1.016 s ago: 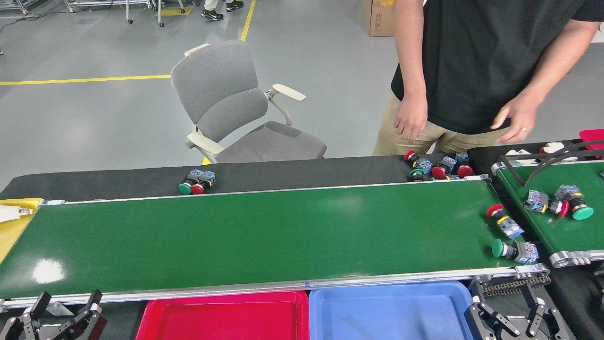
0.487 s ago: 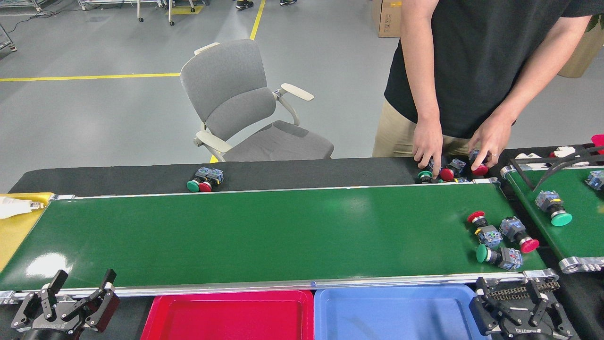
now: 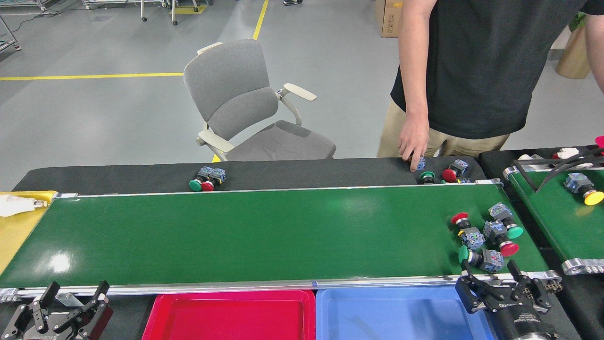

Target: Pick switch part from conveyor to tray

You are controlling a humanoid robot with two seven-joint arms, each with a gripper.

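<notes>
Switch parts: four lay bunched on the conveyor (image 3: 264, 231) at the right of the frame. A red-capped one (image 3: 465, 226) sat on the cluster's left, a green-capped one (image 3: 507, 222) on its upper right, a second red-capped one (image 3: 500, 240) just below that, and a second green-capped one (image 3: 479, 257) lowest, close to the near rail. They looked to be touching one another, though the view was too small for me to be sure.
Conveyor: long glossy green belt with silver rails, crossing the middle of the frame from left to right.
Trays: a red tray (image 3: 226, 318) at bottom centre and a blue tray (image 3: 401, 316) just to its right, both below the near rail.
My right gripper (image 3: 493, 283): lower right of the frame, fingers spread wide with nothing between them, tips at the near rail just below the lowest green-capped part.
My left gripper (image 3: 71, 302): bottom left corner, fingers likewise apart and holding nothing, below the rail.
Black strip beyond the belt: a pair of switch parts (image 3: 207, 178) at upper centre, and a few more (image 3: 443, 174) at upper right.
Person's hand (image 3: 413, 141): upper right, fingertips down at those far parts.
Second belt (image 3: 557, 212): far right edge, carrying a yellow-capped part (image 3: 585, 189).
Chair (image 3: 245, 104): grey, on the floor behind the table.
</notes>
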